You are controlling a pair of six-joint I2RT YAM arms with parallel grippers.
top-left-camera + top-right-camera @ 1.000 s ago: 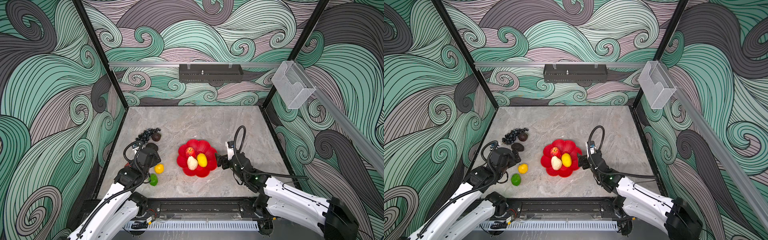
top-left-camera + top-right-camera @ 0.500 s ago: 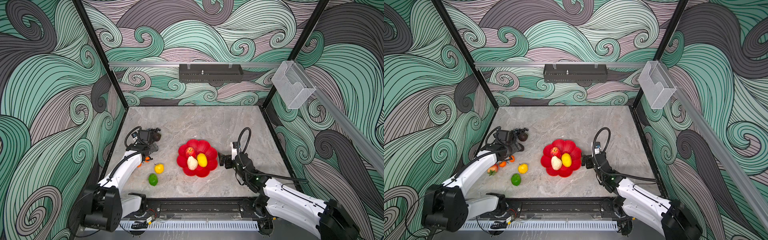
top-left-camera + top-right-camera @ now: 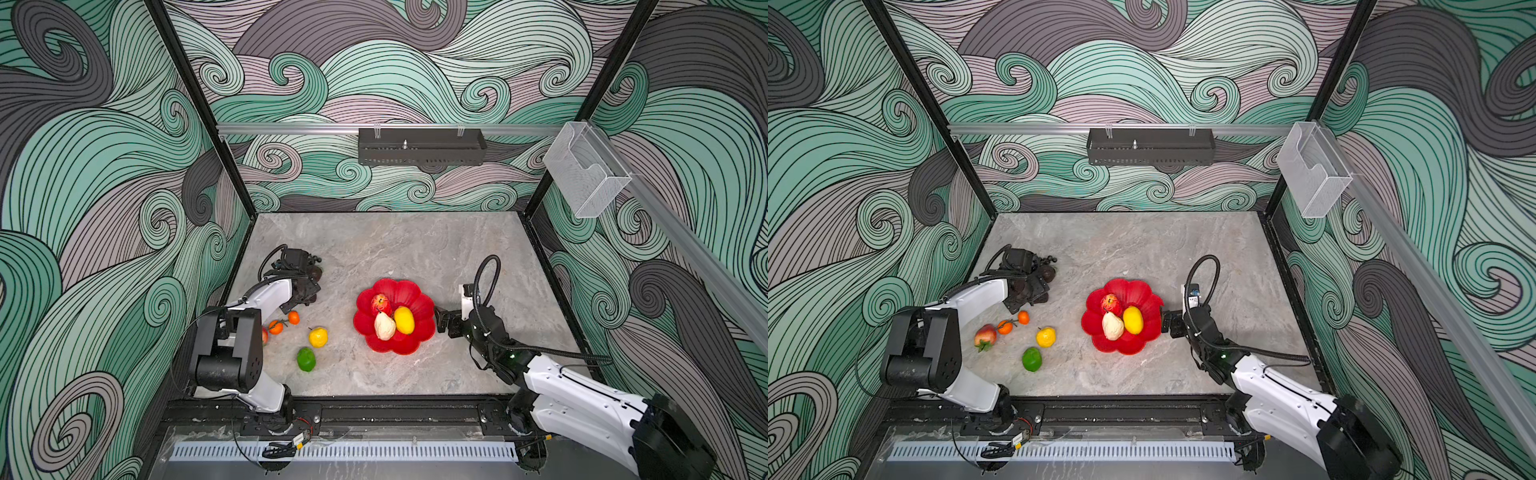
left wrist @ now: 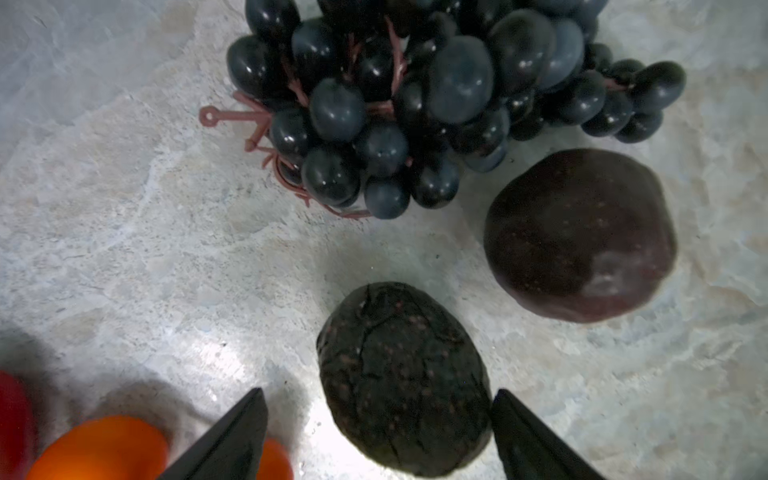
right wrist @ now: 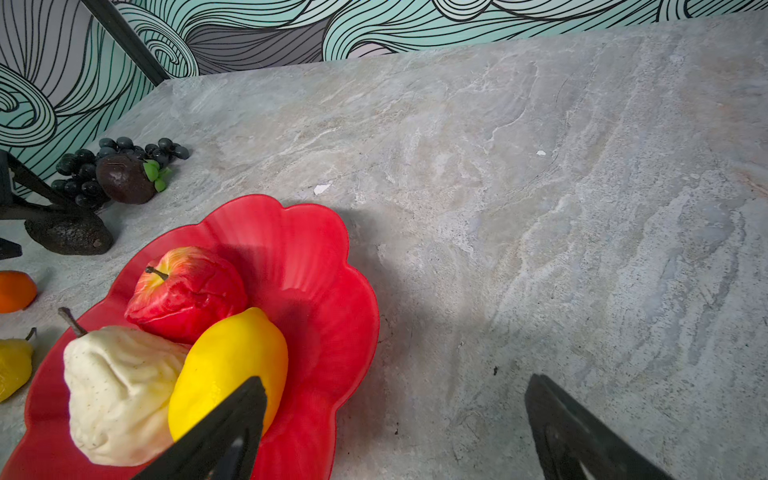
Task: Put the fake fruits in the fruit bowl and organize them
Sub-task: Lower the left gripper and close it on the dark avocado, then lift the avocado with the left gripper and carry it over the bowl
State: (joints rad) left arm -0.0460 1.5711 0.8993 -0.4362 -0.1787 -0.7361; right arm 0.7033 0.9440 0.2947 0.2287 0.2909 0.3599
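The red scalloped fruit bowl (image 3: 399,289) (image 5: 299,249) holds a red apple (image 3: 380,304), a beige pear (image 3: 385,326) and a yellow lemon (image 3: 404,320). At the back left, my left gripper (image 4: 378,391) (image 3: 307,286) is open and straddles the dark avocado (image 4: 403,378). One fingertip touches it, the other stands apart. The grape bunch (image 4: 415,104) and a dark round fruit (image 4: 582,237) lie just beyond. My right gripper (image 5: 395,379) (image 3: 439,321) is open and empty beside the bowl's right rim.
On the table left of the bowl lie a yellow lemon (image 3: 318,337), a green lime (image 3: 306,359), two stemmed oranges (image 3: 293,318) and a red fruit (image 3: 985,336). A black tray (image 3: 422,146) hangs on the back wall and a clear box (image 3: 584,170) on the right wall.
My left arm has come down to the avocado by the grapes. My right gripper has drawn slightly away from the bowl's rim.
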